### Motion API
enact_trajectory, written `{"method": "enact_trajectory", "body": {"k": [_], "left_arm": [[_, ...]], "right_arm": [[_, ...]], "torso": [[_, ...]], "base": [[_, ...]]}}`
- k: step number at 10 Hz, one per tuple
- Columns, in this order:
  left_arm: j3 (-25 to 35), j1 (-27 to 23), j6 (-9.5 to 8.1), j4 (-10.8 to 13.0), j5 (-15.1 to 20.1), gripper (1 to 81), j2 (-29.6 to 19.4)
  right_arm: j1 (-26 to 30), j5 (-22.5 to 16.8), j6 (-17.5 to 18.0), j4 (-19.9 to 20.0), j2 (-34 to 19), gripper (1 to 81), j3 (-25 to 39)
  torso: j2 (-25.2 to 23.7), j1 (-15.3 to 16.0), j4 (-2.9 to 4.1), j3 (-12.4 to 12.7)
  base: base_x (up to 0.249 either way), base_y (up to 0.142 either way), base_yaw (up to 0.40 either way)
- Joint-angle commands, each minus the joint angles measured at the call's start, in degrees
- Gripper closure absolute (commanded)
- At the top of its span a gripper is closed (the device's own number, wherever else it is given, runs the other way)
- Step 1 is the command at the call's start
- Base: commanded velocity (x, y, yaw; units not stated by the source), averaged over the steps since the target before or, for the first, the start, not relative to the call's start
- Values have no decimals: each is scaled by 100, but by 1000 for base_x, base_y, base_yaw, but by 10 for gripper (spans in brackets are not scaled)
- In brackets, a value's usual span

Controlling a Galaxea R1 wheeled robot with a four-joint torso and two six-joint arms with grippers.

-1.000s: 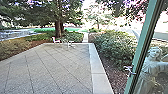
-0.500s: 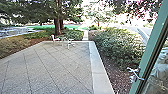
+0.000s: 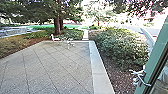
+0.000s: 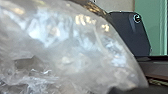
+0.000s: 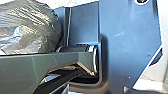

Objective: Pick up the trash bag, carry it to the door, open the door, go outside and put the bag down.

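The trash bag [image 4: 75, 50], translucent and shiny with crumpled plastic, is large and close in the left wrist view. In the right wrist view the bag [image 5: 27, 30] bulges behind a part of the robot's arm. Which gripper bears it, and how the fingers stand, I cannot tell. A green-framed glass door [image 3: 156, 60] stands open at the right of the head view, with a metal lever handle [image 3: 141, 78] low on its edge.
A paved patio [image 3: 55, 67] with a pale border [image 3: 96, 65] lies ahead. A chair [image 3: 55, 38] and a small table [image 3: 68, 42] stand at its far end. Shrubs [image 3: 120, 47] grow along the right, and a tree trunk [image 3: 57, 25] rises beyond the patio.
The head camera has moved forward; the door's edge and handle show farther right, and the statue seen through the glass has slipped from sight.
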Motion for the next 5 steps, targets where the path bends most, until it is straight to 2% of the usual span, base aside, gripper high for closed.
{"method": "enact_trajectory", "body": {"k": [1, 5], "left_arm": [[24, -278, 30, 26, 341, 811, -50], [24, -278, 30, 26, 341, 811, -58]], "right_arm": [[238, -338, -27, -39, 120, 10, 118], [230, -338, -19, -21, 120, 10, 118]], "torso": [[0, 0, 0, 0], [4, -2, 0, 0]], "base": [[113, 0, 0], [113, 0, 0]]}}
